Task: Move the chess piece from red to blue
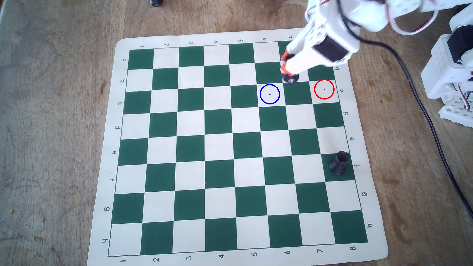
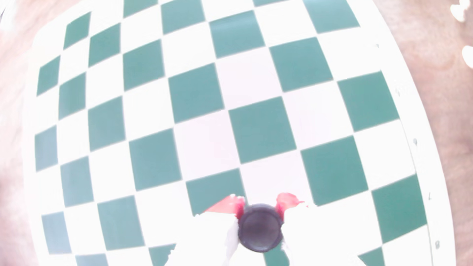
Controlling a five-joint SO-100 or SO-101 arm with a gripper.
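In the overhead view my white gripper [image 1: 284,62] with orange tips is shut on the small black chess piece [image 1: 290,77], whose round base shows below the fingers. It hangs over the board between the two rings, above and right of the blue ring [image 1: 269,94]. The red ring [image 1: 324,89] stands empty near the board's right edge. In the wrist view the chess piece [image 2: 259,230] sits between my orange fingertips [image 2: 286,200], its round top facing the camera, and my gripper [image 2: 259,207] holds it above the board. Neither ring shows in the wrist view.
The green-and-cream chessboard mat [image 1: 112,179] lies on a wooden table. A stockier black piece [image 1: 339,163] stands on a green square at the right edge. The arm's white base [image 1: 453,76] and a black cable [image 1: 430,122] lie right of the board. Another dark piece [image 1: 156,2] sits at the top edge.
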